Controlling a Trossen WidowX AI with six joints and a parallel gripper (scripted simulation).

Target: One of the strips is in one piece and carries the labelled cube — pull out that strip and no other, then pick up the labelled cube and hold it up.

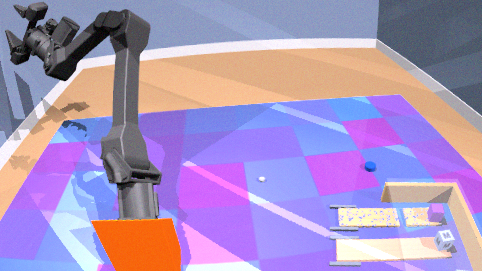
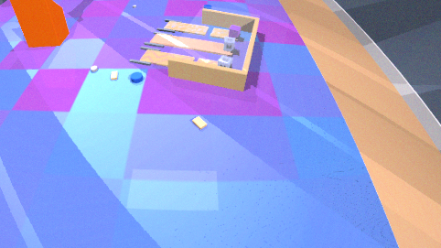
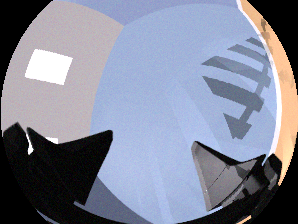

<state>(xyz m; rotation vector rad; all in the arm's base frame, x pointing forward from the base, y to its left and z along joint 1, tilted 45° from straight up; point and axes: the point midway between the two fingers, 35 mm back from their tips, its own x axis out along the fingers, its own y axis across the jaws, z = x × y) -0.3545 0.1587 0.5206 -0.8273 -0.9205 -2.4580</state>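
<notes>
1. The gripper's fingers are spread wide, and nothing is held between them.
2. Away from the fingertips, a pale blue wall is faced.
3. Well apart from the fingers, past the arm's orange base block, the unbroken strip is laid.
4. At its end farther from the fingers, the labelled cube is carried.
</notes>
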